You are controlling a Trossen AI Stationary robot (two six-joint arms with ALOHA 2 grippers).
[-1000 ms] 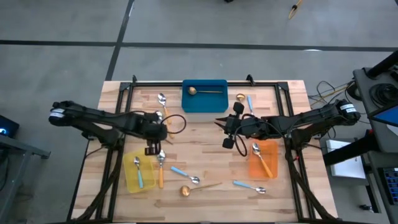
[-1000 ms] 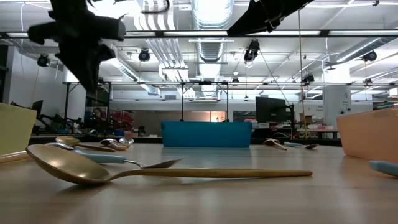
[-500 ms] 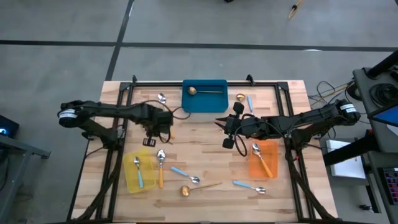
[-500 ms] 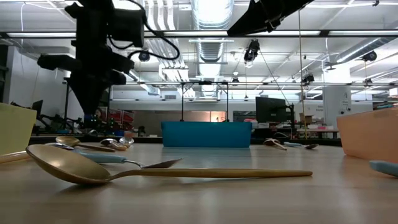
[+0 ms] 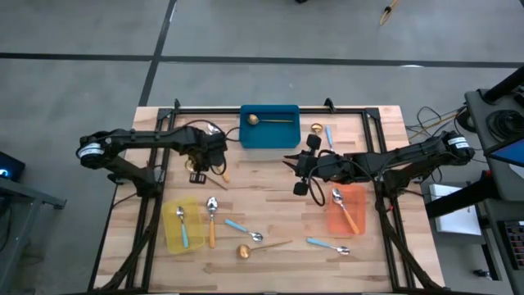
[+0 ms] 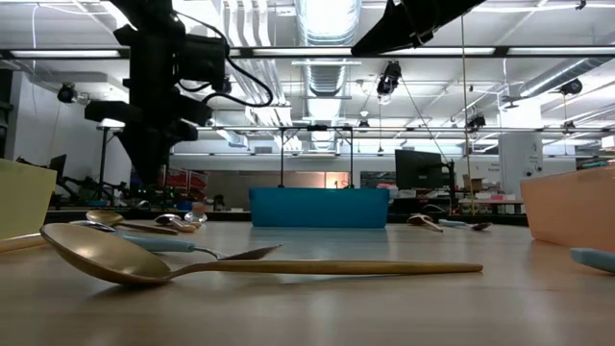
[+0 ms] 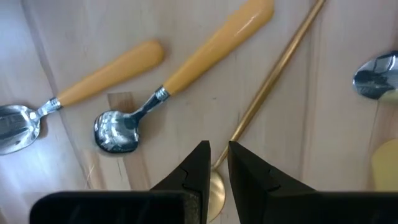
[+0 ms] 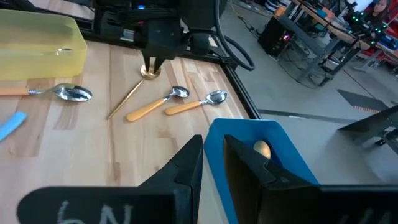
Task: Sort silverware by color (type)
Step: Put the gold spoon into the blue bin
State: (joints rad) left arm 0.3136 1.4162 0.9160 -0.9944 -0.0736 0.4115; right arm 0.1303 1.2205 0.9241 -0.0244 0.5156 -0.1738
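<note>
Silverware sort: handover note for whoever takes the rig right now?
Left gripper: nearly closed, empty, poised over the bowl of a gold spoon, beside two orange-handled spoons.
Right gripper: nearly closed, empty, mid-table near the blue bin.
Done: one spoon each in the blue bin, yellow bin and orange bin.
Left: nine loose spoons on the table, including those three.
</note>
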